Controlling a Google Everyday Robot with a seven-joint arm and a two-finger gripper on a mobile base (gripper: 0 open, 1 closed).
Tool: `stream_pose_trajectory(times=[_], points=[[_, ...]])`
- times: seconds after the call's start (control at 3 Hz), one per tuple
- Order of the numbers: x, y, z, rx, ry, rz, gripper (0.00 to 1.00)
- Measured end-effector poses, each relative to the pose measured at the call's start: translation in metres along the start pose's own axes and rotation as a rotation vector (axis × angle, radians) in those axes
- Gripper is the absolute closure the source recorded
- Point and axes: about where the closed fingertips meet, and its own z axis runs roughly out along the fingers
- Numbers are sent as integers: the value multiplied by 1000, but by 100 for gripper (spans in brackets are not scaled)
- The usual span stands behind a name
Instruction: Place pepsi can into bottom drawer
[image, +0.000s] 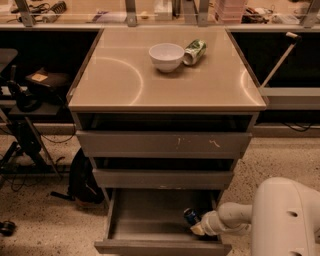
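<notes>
The bottom drawer (150, 220) of the grey-beige cabinet stands pulled open at the lower middle. The pepsi can (190, 216), dark blue with a silver top, is inside the drawer near its right side wall. My gripper (198, 226) reaches in from the right on a white arm (235, 215) and is right at the can, over the drawer's right part. The can's lower part is hidden behind the gripper.
A white bowl (166, 56) and a green can (194, 51) lying on its side sit on the cabinet top (125, 80). Two slimmer drawers (162, 144) above are slightly out. A black bag (82, 177) and chair legs stand at left. My white arm housing (287, 220) fills the lower right.
</notes>
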Motion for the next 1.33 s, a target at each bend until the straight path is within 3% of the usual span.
stream_pose_trajectory(times=[0.33,0.67,1.33], points=[[1,-1,4,0,1,0,100],[1,-1,4,0,1,0,83],[1,-1,4,0,1,0,36]])
